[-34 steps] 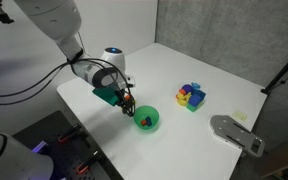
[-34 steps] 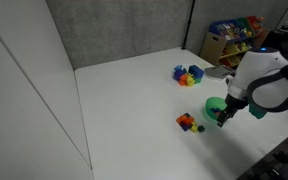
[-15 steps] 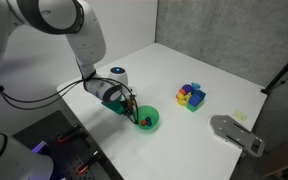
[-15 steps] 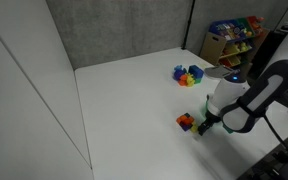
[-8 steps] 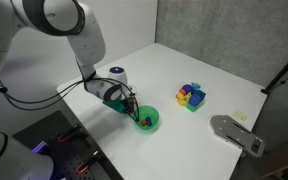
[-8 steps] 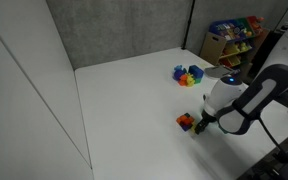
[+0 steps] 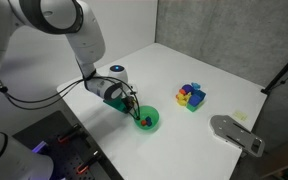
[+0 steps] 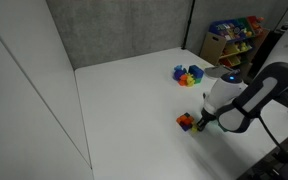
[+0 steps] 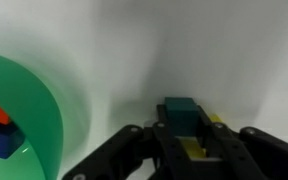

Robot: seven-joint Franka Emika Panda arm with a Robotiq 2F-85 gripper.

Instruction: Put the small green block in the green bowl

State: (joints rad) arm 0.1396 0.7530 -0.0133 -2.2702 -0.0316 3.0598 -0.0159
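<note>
Beside the green bowl (image 9: 24,110), fingers (image 9: 222,150) clamp the small green block (image 9: 179,108); cube sits square, upright.

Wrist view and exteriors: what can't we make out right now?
- small green block: hidden by the end effector in both exterior views.
- Grip: wrist view is blurred, contact unclear.
- green bowl: cut off by wrist view's left edge; mostly hidden by the arm in an exterior view.

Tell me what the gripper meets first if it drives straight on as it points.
Probably the small green block, right between the gripper's fingertips in the wrist view; then a yellow block beneath. Depth is unclear.
</note>
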